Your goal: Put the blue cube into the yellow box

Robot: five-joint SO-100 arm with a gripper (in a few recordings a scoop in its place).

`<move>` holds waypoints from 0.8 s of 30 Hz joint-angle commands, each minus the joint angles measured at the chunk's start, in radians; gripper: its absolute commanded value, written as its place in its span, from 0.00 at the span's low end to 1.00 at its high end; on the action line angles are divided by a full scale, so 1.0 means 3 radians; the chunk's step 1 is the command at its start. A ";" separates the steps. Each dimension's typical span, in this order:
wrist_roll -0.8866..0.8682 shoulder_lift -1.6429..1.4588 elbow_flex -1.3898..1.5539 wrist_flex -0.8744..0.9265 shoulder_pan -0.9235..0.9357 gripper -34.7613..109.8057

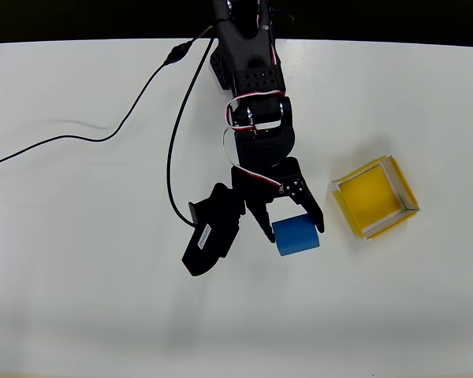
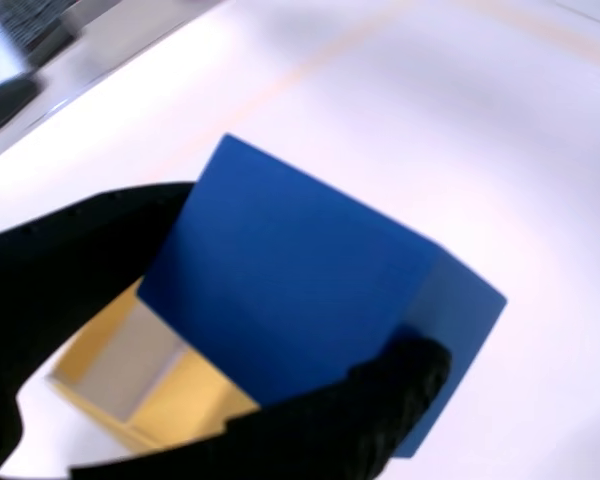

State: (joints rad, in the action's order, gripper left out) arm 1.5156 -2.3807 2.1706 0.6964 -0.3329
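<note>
Between the two black fingers of the claw sits the blue cube, clamped on opposite faces. From overhead, the cube lies just left of the yellow box, apart from it, over the white table. At the wrist, the yellow box shows behind the cube.

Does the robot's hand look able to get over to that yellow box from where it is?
Probably yes. The hand, gripping the blue cube, sits beside the yellow box, with bare table between them in the overhead view.
</note>
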 commanded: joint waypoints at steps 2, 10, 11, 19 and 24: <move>0.0179 -0.0455 0.0169 -0.0225 -0.0522 0.39; 0.0337 -0.0358 0.0542 -0.0608 -0.1120 0.40; 0.0327 -0.0307 0.0552 -0.0654 -0.1171 0.40; 0.0092 0.0199 0.0496 -0.0910 -0.1442 0.39; -0.0118 0.0583 0.0414 -0.1002 -0.1539 0.39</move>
State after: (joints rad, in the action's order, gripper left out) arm 1.4972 -2.2059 2.3639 0.4295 -0.7639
